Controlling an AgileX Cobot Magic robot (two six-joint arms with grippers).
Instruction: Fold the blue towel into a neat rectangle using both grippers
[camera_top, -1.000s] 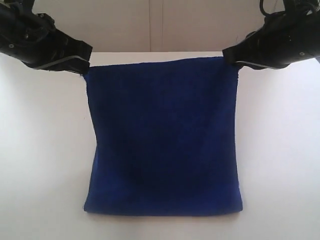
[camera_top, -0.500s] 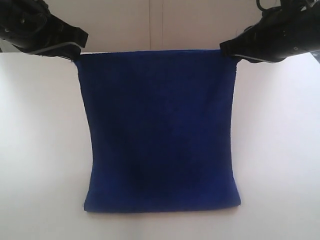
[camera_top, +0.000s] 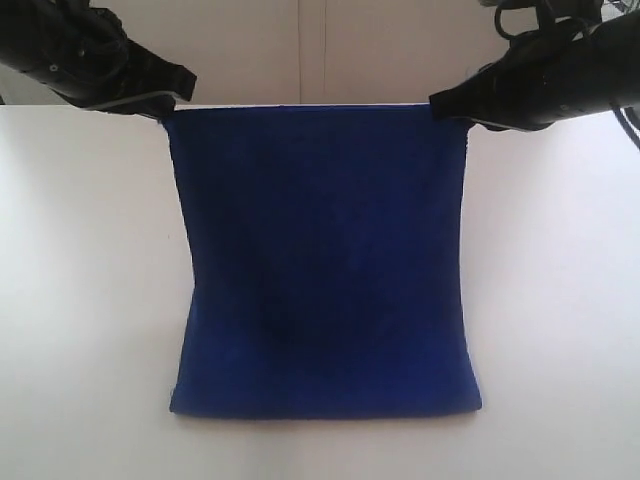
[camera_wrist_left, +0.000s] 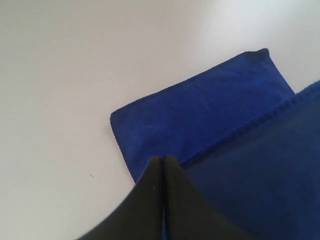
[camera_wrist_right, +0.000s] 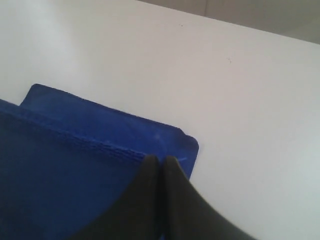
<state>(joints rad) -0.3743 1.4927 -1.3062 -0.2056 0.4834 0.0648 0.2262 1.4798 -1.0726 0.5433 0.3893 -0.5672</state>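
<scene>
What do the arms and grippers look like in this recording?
The left gripper and right gripper are both black: bulky rounded housings tapering to flat angular fingers forming a wedge, each with a thin grey edge line. Black cables loop above the right one. No markings legible.

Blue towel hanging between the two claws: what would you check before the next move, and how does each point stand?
1. Left claw shut on a top corner of the blue towel: ok.
2. Right claw shut on the other top corner: ok.
3. Top edge level between them: ok.
4. Lower part lying flat on the white table: ok.
5. How deep each grip bites: cannot tell.
</scene>
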